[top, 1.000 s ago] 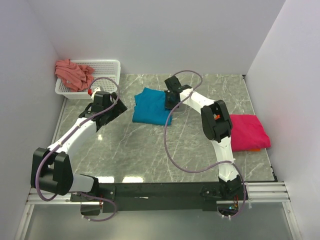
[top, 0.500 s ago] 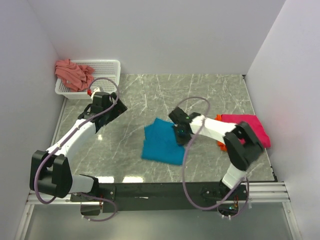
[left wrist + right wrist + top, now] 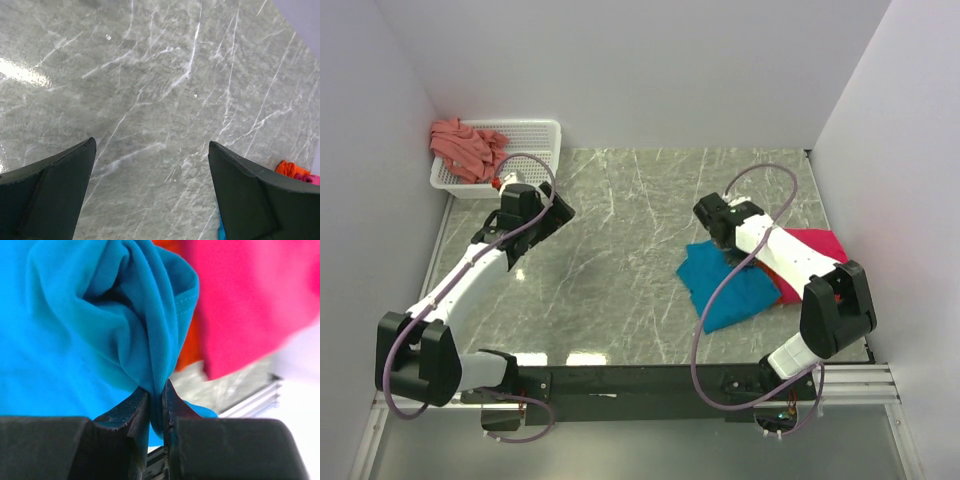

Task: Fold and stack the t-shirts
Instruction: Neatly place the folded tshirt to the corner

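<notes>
The teal-blue t-shirt [image 3: 730, 288] was held by the right pincer [image 3: 730, 250]. In the right wrist view the two fingers of this pincer [image 3: 156, 392] stood almost together, with only a thin fold of the blue cloth [image 3: 75, 330] squeezed between them. The cloth bunched up into soft folds just in front of the fingertips. From the top camera, the rest of the shirt was spread on the desk [image 3: 620, 270], mostly on the near side of the pincer, towards the arm bases.

Just beside the pincer, on its outer side, lay the magenta-pink t-shirt [image 3: 817, 255]. A strip of the orange t-shirt [image 3: 778, 273] showed between it and the blue one. The blue shirt touched this pile on one edge. In the right wrist view the orange cloth [image 3: 187, 347] and the magenta cloth [image 3: 250, 300] were directly behind the held fold.

The left pincer [image 3: 552, 215] was well apart from all of this, above bare desk [image 3: 150, 75]. Its fingers [image 3: 55, 190] were spread wide and held nothing. Behind it, in the far corner, the salmon-pink t-shirt [image 3: 465, 147] hung over the edge of a white basket [image 3: 538, 132].
</notes>
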{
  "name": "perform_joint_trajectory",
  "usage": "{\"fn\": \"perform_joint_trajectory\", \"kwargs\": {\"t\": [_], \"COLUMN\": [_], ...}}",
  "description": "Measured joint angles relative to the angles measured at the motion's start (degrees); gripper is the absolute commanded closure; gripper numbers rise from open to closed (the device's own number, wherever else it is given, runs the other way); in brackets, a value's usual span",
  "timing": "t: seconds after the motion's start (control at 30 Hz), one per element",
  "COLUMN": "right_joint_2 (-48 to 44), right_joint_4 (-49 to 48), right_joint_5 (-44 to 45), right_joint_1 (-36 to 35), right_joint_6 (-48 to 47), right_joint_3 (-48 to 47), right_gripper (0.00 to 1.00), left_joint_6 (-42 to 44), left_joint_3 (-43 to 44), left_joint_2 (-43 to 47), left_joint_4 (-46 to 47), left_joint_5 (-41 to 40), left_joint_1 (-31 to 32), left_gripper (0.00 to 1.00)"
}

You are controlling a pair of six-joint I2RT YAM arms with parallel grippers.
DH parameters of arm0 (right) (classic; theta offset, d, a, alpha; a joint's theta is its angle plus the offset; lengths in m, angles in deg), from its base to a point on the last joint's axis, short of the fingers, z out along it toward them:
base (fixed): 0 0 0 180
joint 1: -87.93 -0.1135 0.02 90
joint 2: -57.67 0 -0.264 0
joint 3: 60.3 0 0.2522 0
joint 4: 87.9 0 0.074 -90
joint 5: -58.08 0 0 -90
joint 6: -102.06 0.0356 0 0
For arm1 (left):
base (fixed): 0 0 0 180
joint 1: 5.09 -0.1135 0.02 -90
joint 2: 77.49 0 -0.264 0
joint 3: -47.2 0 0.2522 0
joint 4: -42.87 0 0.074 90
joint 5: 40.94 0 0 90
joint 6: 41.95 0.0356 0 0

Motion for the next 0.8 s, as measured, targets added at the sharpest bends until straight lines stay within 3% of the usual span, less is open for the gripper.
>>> {"fn": "perform_joint_trajectory", "kwargs": {"t": [0.27, 0.8], "right_joint_2": [-0.1, -6.4], "right_joint_4": [6.6, 8.4], "right_joint_5": [12.1, 14.3], "right_joint_1": [1.8, 7.1], "right_joint_6": [-1.8, -14.7], "right_joint_3": [-5.5, -13.6], "right_gripper": [1.00, 1.00], "left_joint_6": [0.0, 0.0], "left_joint_3": [-0.3, -0.4], "left_joint_2": [3.3, 3.4], "left_joint_4": [0.1, 0.0], "left_joint_5": [-1.7, -3.7], "left_joint_1": [0.0, 0.0], "left_gripper": [0.01, 0.01]}}
